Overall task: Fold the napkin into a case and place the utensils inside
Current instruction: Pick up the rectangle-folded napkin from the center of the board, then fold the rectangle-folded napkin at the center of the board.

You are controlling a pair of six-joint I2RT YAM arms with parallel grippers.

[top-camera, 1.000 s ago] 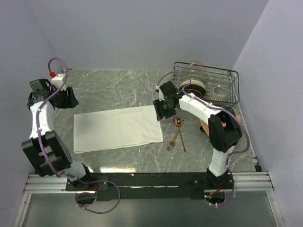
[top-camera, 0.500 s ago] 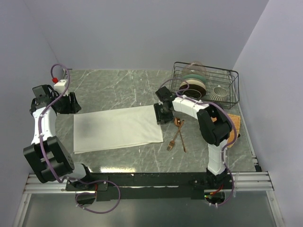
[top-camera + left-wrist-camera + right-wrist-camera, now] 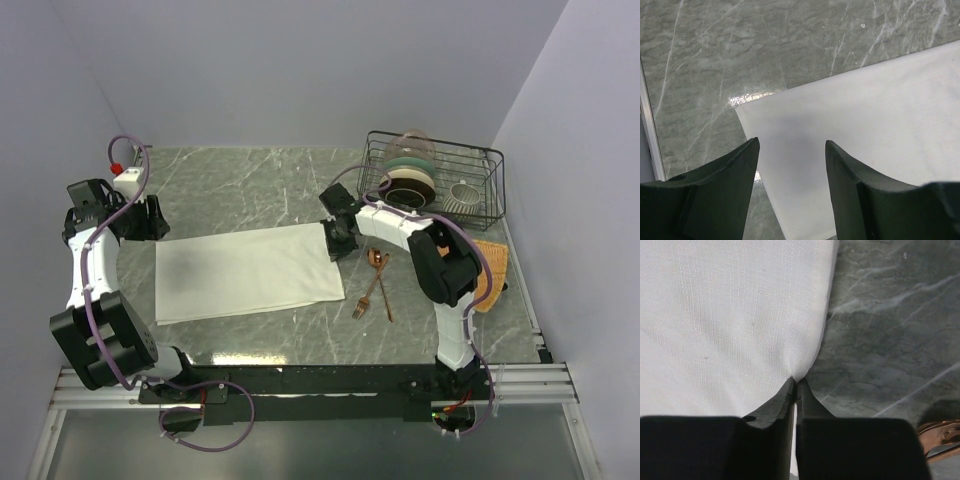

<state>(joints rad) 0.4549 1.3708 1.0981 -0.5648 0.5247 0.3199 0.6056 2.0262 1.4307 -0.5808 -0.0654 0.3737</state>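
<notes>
Our right gripper [image 3: 796, 382] had just pinched the right edge of the napkin [image 3: 245, 270], flat at the middle of the table [image 3: 260, 190], while our left gripper [image 3: 792, 147] hovered spread above its far-left corner, so we judged folding could begin.

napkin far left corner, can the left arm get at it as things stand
Probably yes: the left gripper hangs open just by that corner of the napkin, with nothing in between.
</notes>
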